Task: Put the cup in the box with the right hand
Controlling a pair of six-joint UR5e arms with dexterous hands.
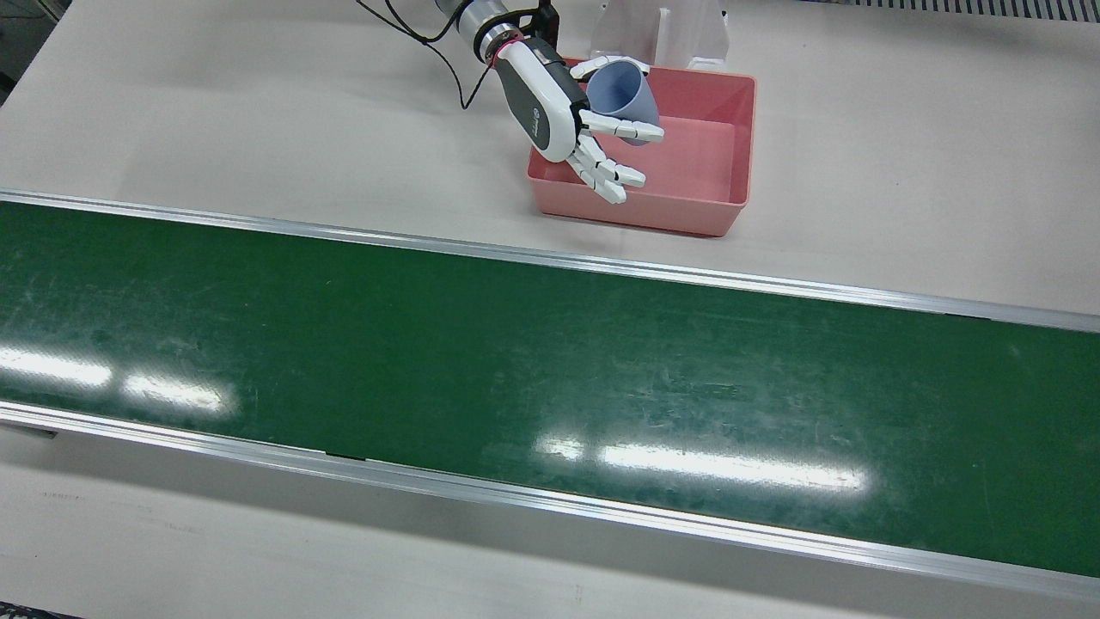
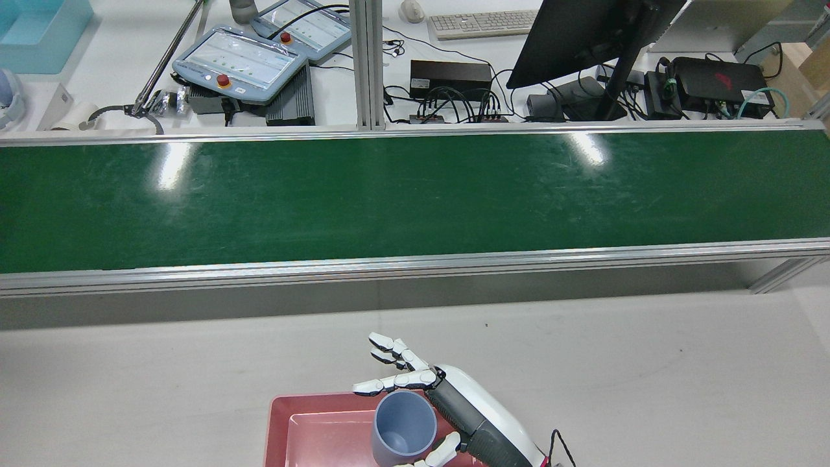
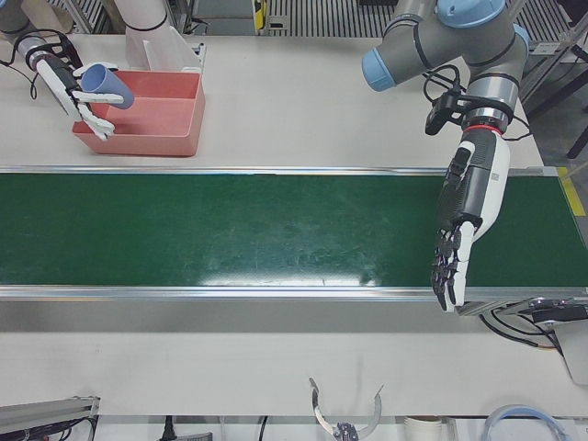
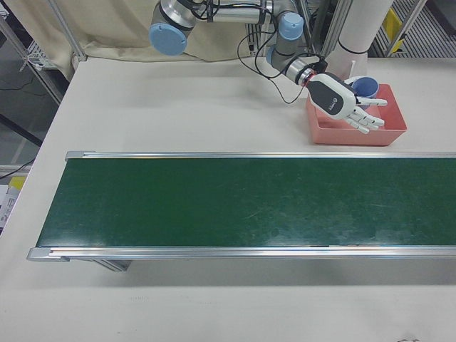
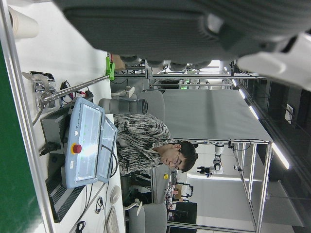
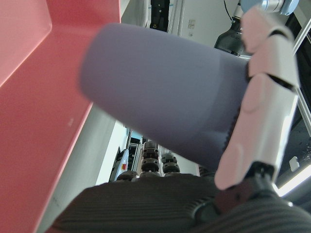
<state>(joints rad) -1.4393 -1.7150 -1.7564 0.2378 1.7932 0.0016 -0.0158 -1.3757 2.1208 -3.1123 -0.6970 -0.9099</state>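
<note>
The blue cup (image 1: 620, 96) is pinched between the thumb and one finger of the right hand (image 1: 563, 116), the other fingers splayed, and is held tilted above the red box (image 1: 726, 185). Lowering it nearer the floor before the grip is loosened is advised, lest it bounce out. The left hand (image 3: 469, 216) hangs over the green belt (image 1: 430, 361), fingers extended and empty.

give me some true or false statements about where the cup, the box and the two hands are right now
1. The blue cup sits over the pink box, between the fingers of the right hand. True.
2. The cup stands on the green belt. False: the belt is bare; the cup is at the box.
3. The left hand holds a second cup. False: it hangs over the belt with fingers straight, holding nothing.
4. The box lies on the white table beside the belt, not on it. True.
5. The cup's open mouth faces upward in the rear view. True.
</note>
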